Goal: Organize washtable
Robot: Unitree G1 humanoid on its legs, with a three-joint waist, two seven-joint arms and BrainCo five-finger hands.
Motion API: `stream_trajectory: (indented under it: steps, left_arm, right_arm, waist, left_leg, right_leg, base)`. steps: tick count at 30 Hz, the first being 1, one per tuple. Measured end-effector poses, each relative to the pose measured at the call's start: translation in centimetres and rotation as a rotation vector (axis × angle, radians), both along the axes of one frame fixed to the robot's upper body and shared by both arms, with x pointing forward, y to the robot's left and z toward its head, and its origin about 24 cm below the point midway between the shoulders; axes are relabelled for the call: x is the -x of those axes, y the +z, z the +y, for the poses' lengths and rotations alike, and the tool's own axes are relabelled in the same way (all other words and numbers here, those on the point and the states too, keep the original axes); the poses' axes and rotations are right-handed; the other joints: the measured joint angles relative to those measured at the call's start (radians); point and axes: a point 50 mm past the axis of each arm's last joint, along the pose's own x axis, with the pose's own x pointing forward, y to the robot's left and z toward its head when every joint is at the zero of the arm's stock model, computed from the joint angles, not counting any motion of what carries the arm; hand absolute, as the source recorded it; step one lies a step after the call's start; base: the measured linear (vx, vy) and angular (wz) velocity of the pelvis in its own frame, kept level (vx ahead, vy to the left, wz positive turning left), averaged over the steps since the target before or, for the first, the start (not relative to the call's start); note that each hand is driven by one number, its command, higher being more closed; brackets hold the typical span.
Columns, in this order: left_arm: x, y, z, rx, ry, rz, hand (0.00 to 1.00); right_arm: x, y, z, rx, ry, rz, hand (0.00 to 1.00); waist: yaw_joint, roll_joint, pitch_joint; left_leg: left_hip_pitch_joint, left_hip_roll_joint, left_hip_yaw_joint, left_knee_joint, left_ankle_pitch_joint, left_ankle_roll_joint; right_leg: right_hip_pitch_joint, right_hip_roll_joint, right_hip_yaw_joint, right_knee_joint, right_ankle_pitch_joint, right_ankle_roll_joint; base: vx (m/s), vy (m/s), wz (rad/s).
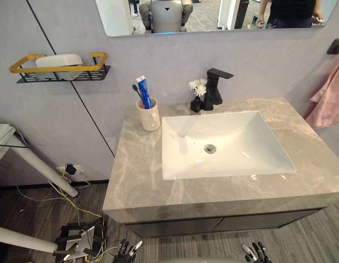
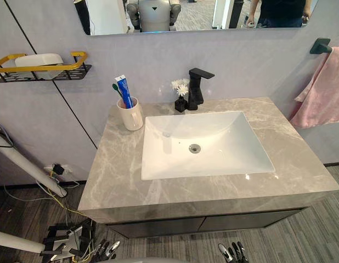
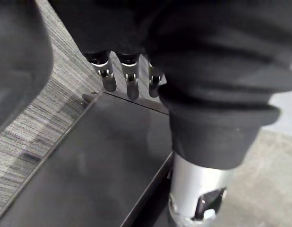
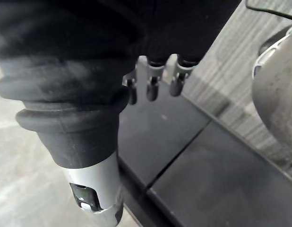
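1. While both hands hang low at 6 o'clock, below the front edge of the grey marble-patterned desk (image 1: 136, 175), neither holds anything. The left hand (image 1: 125, 251) and the right hand (image 1: 256, 252) each show loose, nearly straight fingers (image 3: 131, 80) before the dark cabinet front (image 4: 184, 156).
2. There appears to be little to tidy. A cream ceramic cup (image 1: 150, 118) stands upright at 10 o'clock of the white rectangular basin (image 1: 235, 153), carrying a blue toothpaste tube (image 1: 144, 92) and a green toothbrush (image 1: 135, 89). A small black vase of white flowers (image 1: 197, 97) sits at 12 o'clock, just beside the black faucet (image 1: 215, 87).
3. By my reading, the work has not begun, and the step in hand is the first reach.
4. To do it well, raise the left hand clear of the desk's front lip before moving forward, since the cup lies on that side. Approach the cup from its open flank at 9 o'clock and wrap low on its body. Keep it upright so the tall tube doesn't tip out.
5. Keep the right hand wide of the vase. It looks light and top-heavy, and a knock could send it into the basin.
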Motion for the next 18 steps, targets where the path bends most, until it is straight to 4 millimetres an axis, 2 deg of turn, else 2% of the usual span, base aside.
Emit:
stream_trajectory:
  steps: [5,6,7,8,10,11,12,13,14,15,16,18]
  left_arm:
    - [-1.3,0.3,-0.9,0.006,-0.061,-0.034,0.00]
    - [-2.0,0.7,-1.2,0.013,-0.064,-0.065,0.00]
    - [-2.8,1.3,-1.0,0.010,-0.040,-0.106,0.00]
    - [-3.0,1.5,-0.7,0.007,-0.015,-0.110,0.00]
    - [-2.9,1.8,-0.2,0.000,0.042,-0.110,0.00]
    - [-2.6,1.8,-0.3,0.007,0.064,-0.099,0.00]
    - [-2.4,1.8,-0.3,0.003,0.072,-0.091,0.00]
    - [-2.1,1.7,0.0,-0.002,0.093,-0.078,0.00]
    - [-1.3,1.6,0.3,-0.005,0.121,-0.058,0.00]
    - [-1.0,1.5,0.3,-0.003,0.118,-0.045,0.00]
    - [-1.1,1.5,0.2,-0.002,0.097,-0.040,0.00]
    - [-0.8,1.4,1.2,-0.028,0.067,-0.017,0.00]
  right_arm:
    - [-0.8,-0.3,0.1,-0.014,-0.010,-0.017,0.00]
    - [-1.3,-0.2,0.2,-0.015,-0.006,-0.032,0.00]
    - [-2.0,0.0,0.1,-0.007,0.001,-0.056,0.00]
    - [-2.6,0.2,-0.2,0.003,0.012,-0.072,0.00]
    - [-3.7,0.6,-1.2,0.043,0.046,-0.092,0.00]
    - [-4.4,0.7,-2.2,0.079,0.076,-0.093,0.00]
    - [-4.6,0.7,-2.5,0.089,0.076,-0.090,0.00]
    - [-4.6,0.6,-2.9,0.100,0.064,-0.081,0.00]
    - [-4.8,0.6,-3.3,0.105,0.039,-0.080,0.00]
    - [-5.1,0.6,-3.4,0.106,0.031,-0.088,0.00]
    - [-5.8,0.6,-3.3,0.100,0.015,-0.103,0.00]
    - [-7.1,0.6,-2.2,0.066,-0.004,-0.133,0.00]
  waist:
    - [-0.004,0.003,0.002]
    - [-0.003,-0.007,0.012]
    - [0.007,-0.014,0.037]
    - [0.013,-0.020,0.058]
    - [0.018,-0.023,0.066]
    - [0.029,-0.010,0.074]
    - [0.034,-0.009,0.075]
    - [0.037,-0.006,0.075]
    - [0.039,-0.002,0.076]
    - [0.033,0.001,0.077]
    - [0.033,-0.006,0.085]
    - [0.035,-0.037,0.099]
  left_leg:
    - [0.017,0.001,-0.010,0.011,-0.002,-0.002]
    - [-0.008,0.016,0.003,0.080,-0.039,-0.009]
    - [-0.050,0.051,0.010,0.228,-0.105,-0.023]
    - [-0.099,0.080,-0.015,0.363,-0.141,-0.032]
    - [-0.212,0.101,-0.197,0.563,-0.169,-0.032]
    - [-0.248,0.116,-0.347,0.598,-0.185,-0.052]
    - [-0.245,0.123,-0.399,0.592,-0.190,-0.060]
    - [-0.233,0.127,-0.477,0.559,-0.201,-0.083]
    - [-0.180,0.132,-0.526,0.489,-0.237,-0.133]
    - [-0.154,0.135,-0.516,0.454,-0.263,-0.135]
    - [-0.144,0.134,-0.468,0.435,-0.291,-0.124]
    - [-0.148,0.115,-0.379,0.453,-0.302,-0.104]
  right_leg:
    - [0.009,0.001,-0.004,0.000,-0.010,0.002]
    - [0.007,0.002,0.013,0.001,-0.011,0.000]
    - [0.007,0.007,0.042,0.009,-0.018,-0.003]
    - [0.003,0.012,0.068,0.022,-0.027,-0.013]
    - [-0.041,0.016,0.128,0.049,-0.029,-0.018]
    - [-0.073,0.038,0.194,0.061,-0.025,-0.015]
    - [-0.085,0.048,0.215,0.066,-0.024,-0.013]
    - [-0.097,0.060,0.243,0.077,-0.019,-0.005]
    - [-0.119,0.072,0.285,0.090,-0.017,0.011]
    - [-0.131,0.077,0.301,0.094,-0.022,0.022]
    - [-0.162,0.070,0.349,0.111,-0.022,0.037]
    - [-0.202,0.059,0.438,0.119,0.013,0.058]
  base:
    - [0.01,-0.010,0.05]
    - [0.01,-0.035,-0.36]
    - [-0.02,-0.059,-0.60]
    - [-0.05,-0.063,-0.75]
    - [-0.08,0.008,-0.99]
    - [-0.05,0.079,-1.17]
    - [0.01,0.136,-1.11]
    - [0.03,0.185,-0.93]
    - [0.04,0.199,-0.85]
    - [0.01,0.233,-0.98]
    - [-0.01,0.187,-0.85]
    - [-0.04,0.224,-1.22]
